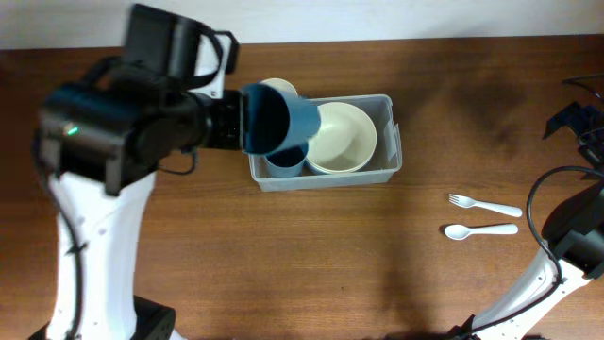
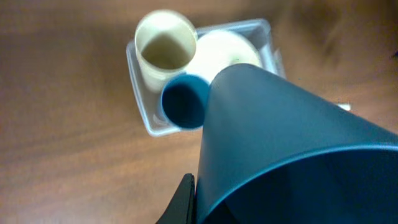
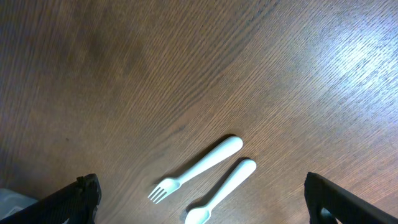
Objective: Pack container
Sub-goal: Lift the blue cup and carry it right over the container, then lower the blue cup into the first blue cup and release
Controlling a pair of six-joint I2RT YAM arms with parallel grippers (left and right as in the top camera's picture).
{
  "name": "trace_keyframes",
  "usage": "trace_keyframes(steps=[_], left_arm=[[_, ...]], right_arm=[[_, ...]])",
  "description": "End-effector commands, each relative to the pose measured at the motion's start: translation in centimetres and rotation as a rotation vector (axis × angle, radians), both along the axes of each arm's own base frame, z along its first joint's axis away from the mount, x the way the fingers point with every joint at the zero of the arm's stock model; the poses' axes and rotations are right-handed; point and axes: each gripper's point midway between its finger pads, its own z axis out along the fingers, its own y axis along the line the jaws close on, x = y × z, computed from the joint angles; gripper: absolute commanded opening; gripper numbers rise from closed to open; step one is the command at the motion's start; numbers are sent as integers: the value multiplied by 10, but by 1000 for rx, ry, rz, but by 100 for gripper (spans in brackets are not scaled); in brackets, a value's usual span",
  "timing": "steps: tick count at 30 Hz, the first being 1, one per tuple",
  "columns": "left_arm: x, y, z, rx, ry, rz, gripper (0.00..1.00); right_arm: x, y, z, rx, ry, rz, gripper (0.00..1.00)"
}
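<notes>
- Left gripper: from above, its fingertips are covered by the blue cup it grips. The wrist view shows one dark finger, cut by the bottom edge.
- Blue cup, wrist view: out of focus, runs off the right and bottom edges.
- Container: the end nearest the left gripper is hidden under the held cup. The cream cup and small blue cup there show only in part.
- Right gripper: only the finger ends show, in the bottom corners.
- Spoon: bowl end, between the right fingers, clipped by the bottom edge.

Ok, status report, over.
Left gripper shut on blue cup, over container. Right gripper open, facing fork and spoon. Container holds cream bowl, cream cup, blue cup; cups under held cup.
</notes>
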Motion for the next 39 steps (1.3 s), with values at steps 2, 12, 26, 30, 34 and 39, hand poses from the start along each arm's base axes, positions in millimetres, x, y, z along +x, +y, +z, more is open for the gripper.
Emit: trace_keyframes(steps=[2, 12, 26, 30, 34, 39], left_arm=[[1, 5, -33, 88, 86, 3, 2], [13, 7, -70, 148, 156, 19, 1], [38, 15, -96, 239, 186, 86, 1], [44, 13, -107, 251, 214, 84, 2], [51, 11, -112, 251, 212, 84, 2], [55, 9, -111, 243, 194, 85, 45]], right_arm=[[-1, 2, 13, -18, -23, -9, 99], [-1, 2, 13, -18, -23, -9, 99], [-1, 2, 13, -18, -23, -9, 99], [-1, 2, 13, -18, -23, -9, 99], [-1, 2, 13, -18, -23, -9, 99], [-1, 2, 13, -18, -23, -9, 99]])
